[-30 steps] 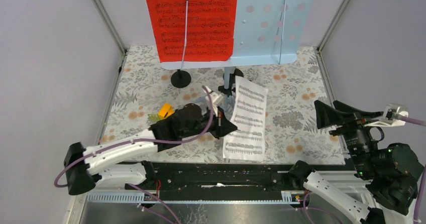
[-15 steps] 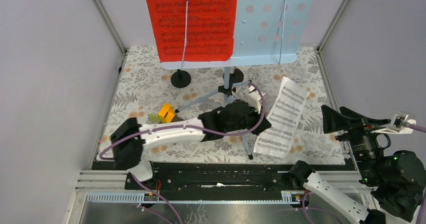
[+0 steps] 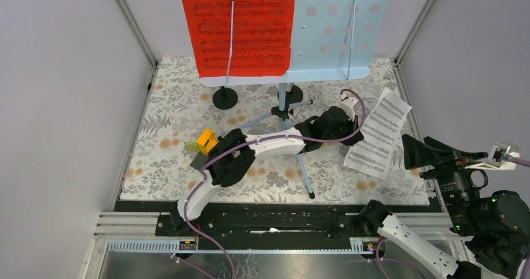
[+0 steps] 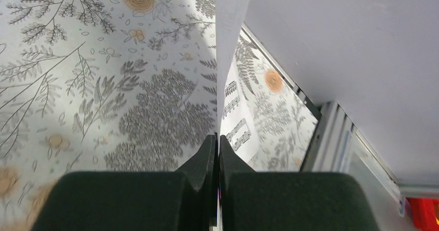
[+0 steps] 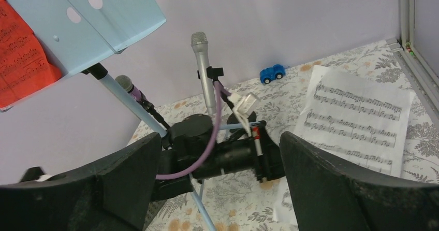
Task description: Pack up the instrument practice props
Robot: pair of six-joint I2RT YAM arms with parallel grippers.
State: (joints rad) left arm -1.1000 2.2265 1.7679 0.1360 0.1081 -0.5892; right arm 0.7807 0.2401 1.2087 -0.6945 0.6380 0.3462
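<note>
1. Floral tablecloth underfoot, pale lilac walls on three sides, and the action is all on the right half.
2. Left arm is stretched far across the cloth, left gripper out by the right-hand rail.
3. Look at the left wrist view: the jaws are pressed tight together, pinching the white music sheet by its edge, and the paper rises edge-on above them.
4. From above, that white music sheet fans away from the grip toward the back right corner, printed side up; whether its far end rests on the cloth, I can't tell.
5. Right gripper sits high at the right edge, fingers spread wide, nothing between them, and it points at the left arm's wrist.
6. At the back stands the pale-blue sheet-music holder, upright, with the red music sheet on its left half.
7. Its tripod legs splay out underneath the left arm.
8. Black mic mount to the left of the pole, a second mic mount to the right of it.
9. Right wrist view picks out the silver microphone standing upright and the purple microphone tilted beside the pole.
10. Blue toy car is parked against the far wall, and the orange brick lies mid-left.
</note>
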